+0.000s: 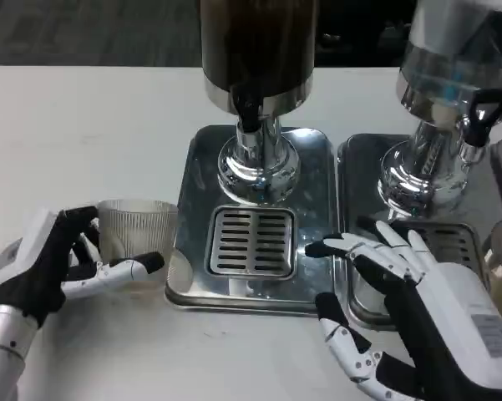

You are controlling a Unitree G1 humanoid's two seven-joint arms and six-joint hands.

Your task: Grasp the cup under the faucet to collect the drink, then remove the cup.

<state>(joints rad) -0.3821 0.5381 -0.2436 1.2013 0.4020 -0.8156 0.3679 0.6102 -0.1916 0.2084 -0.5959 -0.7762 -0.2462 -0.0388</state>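
Observation:
A clear ribbed cup (pixel 139 231) stands on the white table just left of the steel drip tray (pixel 192 167), away from the faucet (pixel 249 111) of the dark drink dispenser (pixel 259 42). My left hand (pixel 46 263) wraps around it: the thumb lies across its lower front and the fingers (pixel 83 221) touch its left side. Whether the cup holds any drink I cannot tell. My right hand (pixel 401 292) hovers with fingers spread over the front right corner of that tray, holding nothing. The slotted grate (pixel 252 242) under the faucet is bare.
A second dispenser (pixel 451 58) with a clear tank and a black tap (pixel 484 113) stands on its own steel tray (pixel 351 167) at the right. Open white table (pixel 83 134) lies to the left and along the front edge.

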